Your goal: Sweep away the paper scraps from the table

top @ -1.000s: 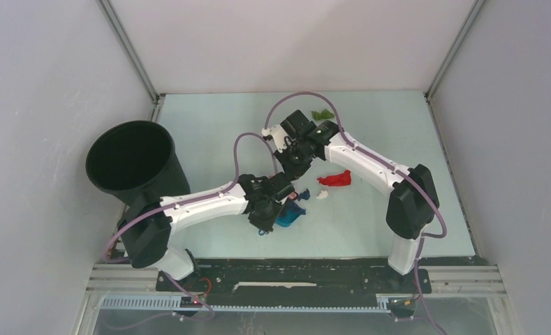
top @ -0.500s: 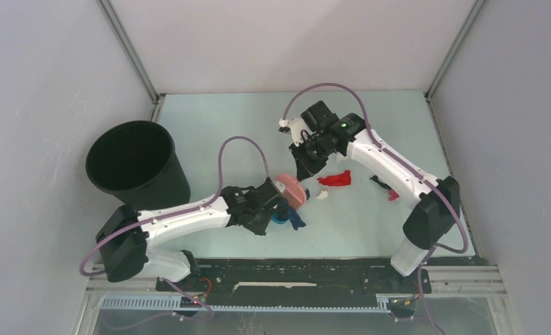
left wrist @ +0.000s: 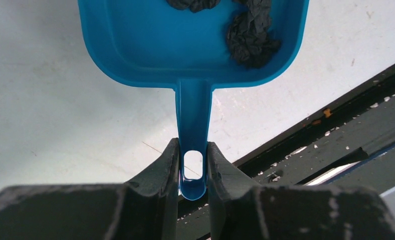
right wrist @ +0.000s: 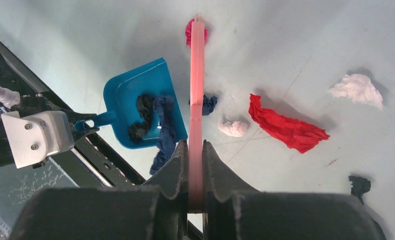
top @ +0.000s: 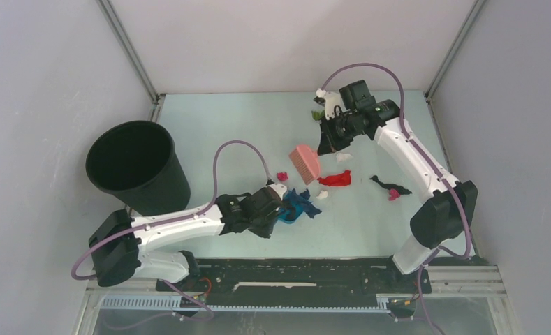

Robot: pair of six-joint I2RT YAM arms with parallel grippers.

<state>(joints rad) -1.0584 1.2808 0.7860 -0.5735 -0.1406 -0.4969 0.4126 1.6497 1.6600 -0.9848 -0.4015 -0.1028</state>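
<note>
**Brush poised for a further sweep toward the dustpan**

The blue dustpan (left wrist: 150, 45) is gripped by its handle in the left gripper (left wrist: 192, 170), whose jaws are closed narrowly on it. The pan is held low at the table (top: 216, 125) (contact cannot be told). The pink brush (right wrist: 197, 75) is clamped edge-on in the nearly shut right gripper (right wrist: 195, 155), just beyond the dustpan's mouth.

A sweeping step is judged to be in hand: a few dark bits are gathered in the dustpan, while most paper scraps (right wrist: 234, 128) lie outside it. Next, the brush would need to be set down beyond the red scrap (right wrist: 285, 127) and drawn back toward the dustpan's mouth.

In the left wrist view only the handle grip and two dark scraps (left wrist: 250, 40) inside the dustpan are shown. In the right wrist view a dark blue scrap (right wrist: 165, 125) is seen draped over the dustpan's lip. Only from above are the green scrap (top: 317, 114), farthest from the dustpan, and a black bin (top: 133, 164), well apart from it, seen.
</note>
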